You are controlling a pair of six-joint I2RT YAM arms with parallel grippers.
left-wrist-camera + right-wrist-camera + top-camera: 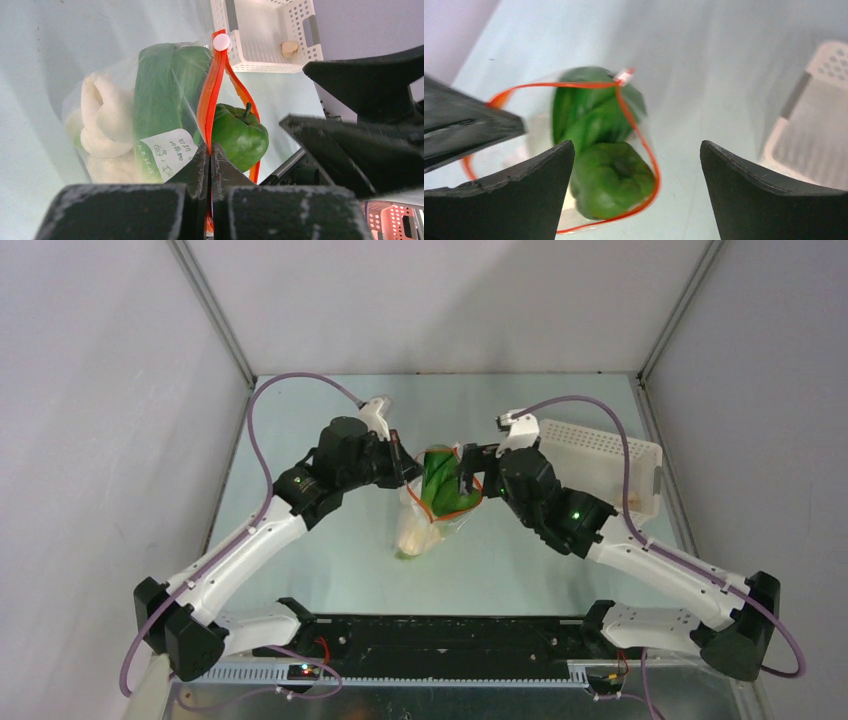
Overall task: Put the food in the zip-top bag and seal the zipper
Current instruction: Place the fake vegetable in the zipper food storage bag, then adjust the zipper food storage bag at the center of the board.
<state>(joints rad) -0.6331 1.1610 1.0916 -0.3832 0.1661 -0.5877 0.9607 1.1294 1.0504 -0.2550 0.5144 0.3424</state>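
The clear zip-top bag [432, 515] hangs in the middle of the table, mouth up. My left gripper [210, 150] is shut on the orange-red zipper [212, 95] and holds the mouth up; it also shows in the top view [407, 468]. Inside the bag are cream-white garlic-like pieces [102, 125] and a green leafy piece [160, 100]. A green toy pepper [240, 137] sits in the open mouth. My right gripper [636, 145] is open and empty just above the pepper [611, 180] and the zipper loop [646, 150]; it also shows in the top view [468, 468].
A white perforated basket [600, 462] stands at the back right, behind my right arm, and one cream piece [290, 47] lies in it. The basket's wall [819, 115] is at the right of the right wrist view. Grey walls enclose the table.
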